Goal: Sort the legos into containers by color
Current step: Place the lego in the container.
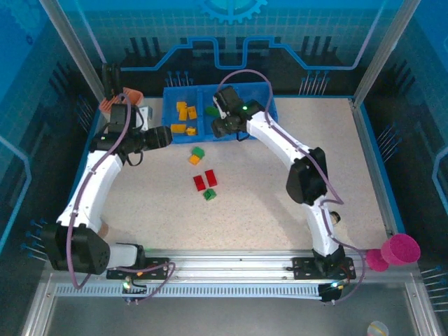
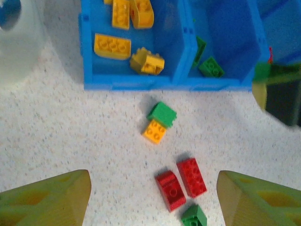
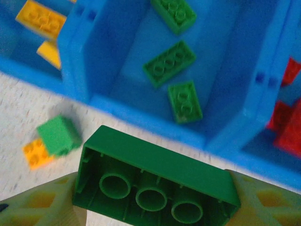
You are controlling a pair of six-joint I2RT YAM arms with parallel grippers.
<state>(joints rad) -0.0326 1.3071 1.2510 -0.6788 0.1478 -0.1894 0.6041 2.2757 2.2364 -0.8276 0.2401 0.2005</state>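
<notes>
Currently held: a long green brick (image 3: 155, 183), its underside with three round tubes turned to the wrist camera, is clamped end to end between the fingers of the right tool (image 3: 153, 205).
Right tool state: closed on that brick and poised at the near wall of the blue tray (image 3: 141, 117), in front of the middle compartment (image 3: 117, 61).
Left tool state: the left tool (image 2: 153, 200) is spread wide with nothing between its fingers. It is held over the tabletop (image 2: 70, 136) on the near side of the tray, close to the tray's near-left corner.
Left compartment: several yellow bricks (image 2: 112, 45) are gathered in the left compartment (image 2: 85, 47), one of them tilted against the near wall.
Middle compartment: three green bricks (image 3: 169, 63) are laid flat on its floor, apart from one another.
Right compartment: red bricks (image 3: 287, 127) are seen past the dividing wall of the right compartment (image 3: 263, 80) — their number cannot be told.
Loose, nearest the tray: a small green cube (image 2: 162, 114) is touching a small yellow brick (image 2: 154, 131), just in front of the tray's near wall.
Loose, farther from the tray: two red bricks (image 2: 191, 176) are lying side by side, with another small green brick (image 2: 194, 216) just beyond them.
</notes>
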